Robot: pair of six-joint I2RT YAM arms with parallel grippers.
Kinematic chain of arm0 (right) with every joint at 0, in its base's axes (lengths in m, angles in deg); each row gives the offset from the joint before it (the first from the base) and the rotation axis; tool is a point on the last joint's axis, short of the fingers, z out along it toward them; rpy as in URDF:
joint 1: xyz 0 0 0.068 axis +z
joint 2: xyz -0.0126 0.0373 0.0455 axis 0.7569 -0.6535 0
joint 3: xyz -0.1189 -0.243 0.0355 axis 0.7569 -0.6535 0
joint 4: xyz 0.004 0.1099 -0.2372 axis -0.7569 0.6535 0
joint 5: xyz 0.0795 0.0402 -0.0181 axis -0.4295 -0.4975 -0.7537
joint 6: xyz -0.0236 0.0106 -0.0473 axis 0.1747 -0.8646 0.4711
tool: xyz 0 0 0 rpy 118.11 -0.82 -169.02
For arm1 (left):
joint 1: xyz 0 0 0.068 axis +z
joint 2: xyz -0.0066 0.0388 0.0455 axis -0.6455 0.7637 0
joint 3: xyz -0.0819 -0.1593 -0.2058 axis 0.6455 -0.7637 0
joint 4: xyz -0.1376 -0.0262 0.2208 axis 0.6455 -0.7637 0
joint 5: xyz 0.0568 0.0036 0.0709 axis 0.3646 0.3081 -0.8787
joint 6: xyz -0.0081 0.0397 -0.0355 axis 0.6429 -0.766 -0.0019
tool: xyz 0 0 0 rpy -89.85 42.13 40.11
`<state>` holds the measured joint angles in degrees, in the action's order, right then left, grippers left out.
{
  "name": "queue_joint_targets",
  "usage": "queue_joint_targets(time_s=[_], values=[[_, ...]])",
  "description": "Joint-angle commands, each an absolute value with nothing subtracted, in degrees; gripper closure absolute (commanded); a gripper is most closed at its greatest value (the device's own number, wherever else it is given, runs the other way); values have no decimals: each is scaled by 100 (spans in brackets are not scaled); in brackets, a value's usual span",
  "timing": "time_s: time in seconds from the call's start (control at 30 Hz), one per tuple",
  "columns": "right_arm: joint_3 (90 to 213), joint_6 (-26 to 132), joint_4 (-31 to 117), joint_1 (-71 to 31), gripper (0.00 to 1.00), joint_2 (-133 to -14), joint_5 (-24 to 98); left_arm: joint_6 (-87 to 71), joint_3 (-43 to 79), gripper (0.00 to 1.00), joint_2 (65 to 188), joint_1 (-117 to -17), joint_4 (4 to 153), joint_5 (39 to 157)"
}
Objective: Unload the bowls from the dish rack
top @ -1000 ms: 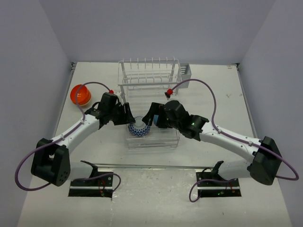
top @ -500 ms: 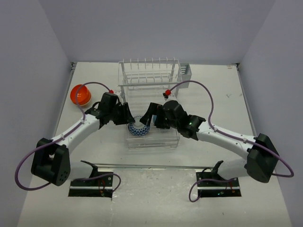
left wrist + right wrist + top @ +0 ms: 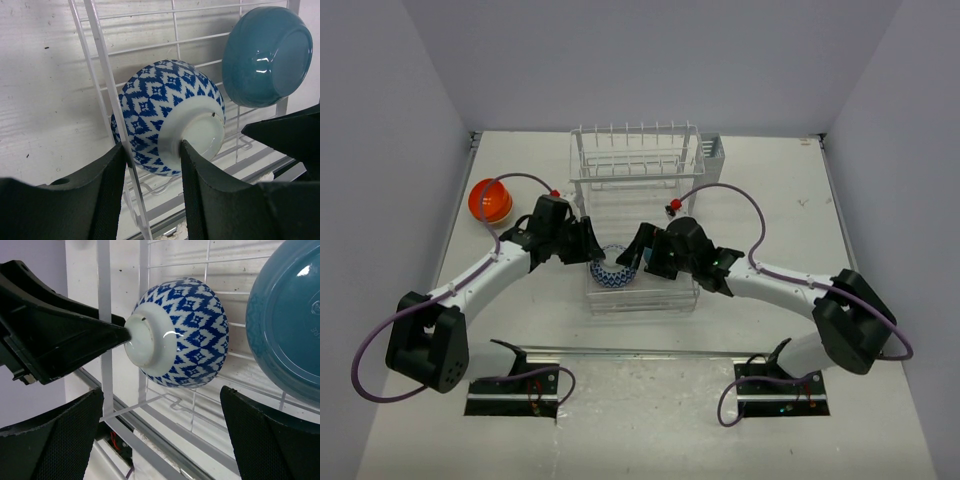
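A blue-and-white patterned bowl (image 3: 613,272) lies tilted in the flat front section of the white dish rack (image 3: 635,160), its white foot facing up. My left gripper (image 3: 594,250) is shut on it. In the left wrist view one finger (image 3: 200,175) presses the bowl's (image 3: 155,105) foot, the other covers its patterned edge, and a rack wire runs between them. My right gripper (image 3: 640,252) stands open just right of the bowl (image 3: 195,335), its wide fingers below it, touching nothing. A teal bowl (image 3: 265,55) leans close beside it (image 3: 290,325).
An orange bowl (image 3: 489,201) sits upright on the table left of the rack. A grey cutlery caddy (image 3: 711,152) hangs at the rack's back right corner. Upright tines fill the rack's back half. Both wrists crowd the rack's front section.
The left jaws have narrowed onto the patterned bowl. The right arm has folded inward, its elbow swinging left, with its gripper still open beside the bowl.
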<state>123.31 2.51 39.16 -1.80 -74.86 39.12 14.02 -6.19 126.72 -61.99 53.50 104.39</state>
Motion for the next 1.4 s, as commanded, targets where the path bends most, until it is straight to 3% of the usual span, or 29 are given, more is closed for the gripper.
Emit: queue_joint_targets(time_s=[0.0,1.07,1.37], values=[[12254,84,3355,-235,1,-7577,3630,1105,-439,69,12583,-6218,5319,10164],[11868,5,2872,-437,1,-7717,3357,1087,-386,99,12504,-6218,5222,10085],[11797,22,2801,-490,1,-7726,3340,1087,-368,100,12451,-6209,5196,10050]])
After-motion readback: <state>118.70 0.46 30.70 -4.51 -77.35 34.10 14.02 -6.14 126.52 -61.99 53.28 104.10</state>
